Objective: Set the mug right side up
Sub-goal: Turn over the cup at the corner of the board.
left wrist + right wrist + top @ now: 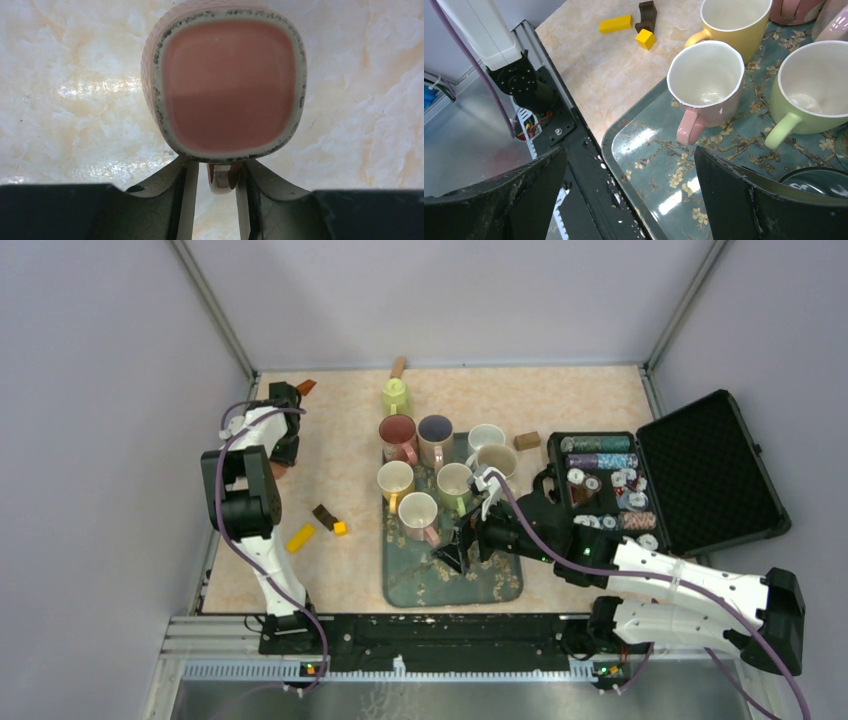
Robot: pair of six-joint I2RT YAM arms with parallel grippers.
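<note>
Left pincer (216,169) straddles the handle (220,181) of the pink mug (227,85).

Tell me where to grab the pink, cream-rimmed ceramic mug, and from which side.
Take the pink ceramic mug by its handle, from the side of the left gripper: the handle juts that way and fits between the fingers; the squarish body looks too wide.
</note>
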